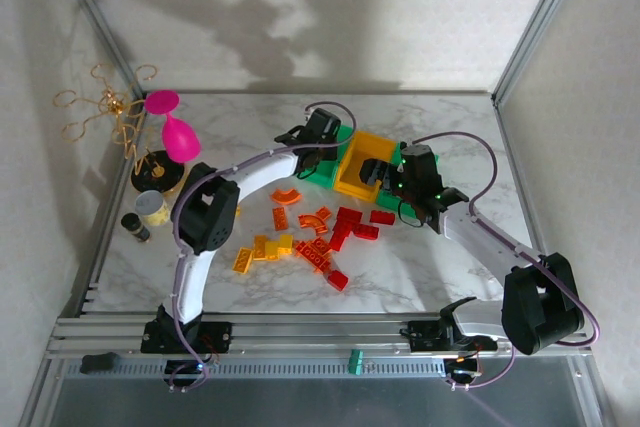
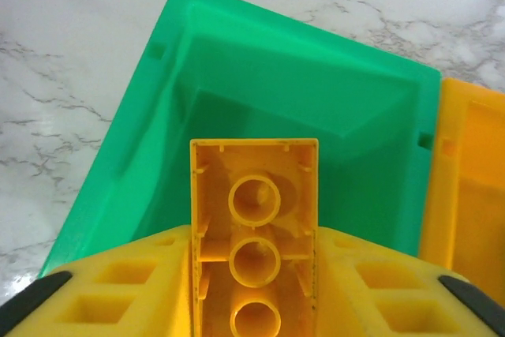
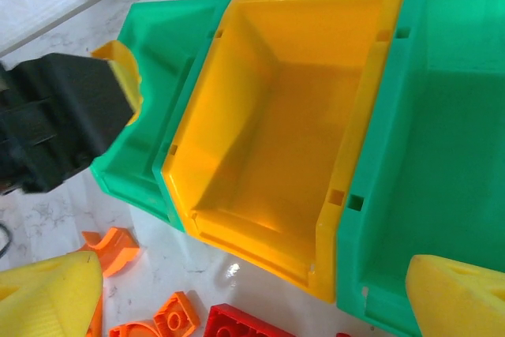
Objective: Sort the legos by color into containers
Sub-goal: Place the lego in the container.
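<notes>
"What has the left gripper [image 1: 318, 147] got?"

"A yellow brick [image 2: 254, 211], between its opening yellow pads [image 2: 134, 282]. Its hollow underside shows three round tubes. The smooth green bin [image 2: 237, 61] sits right below it."

"And the right gripper [image 1: 380, 175]?"

"Wide open, nothing in it. The shiny yellow bin [image 3: 276, 116] is just ahead of it, with a second green bin [image 3: 442, 116] beside that. Red and orange bricks [image 3: 175, 315] lie loose near its fingers [image 3: 47, 297] on the marble-look table [image 1: 430, 267]."
</notes>
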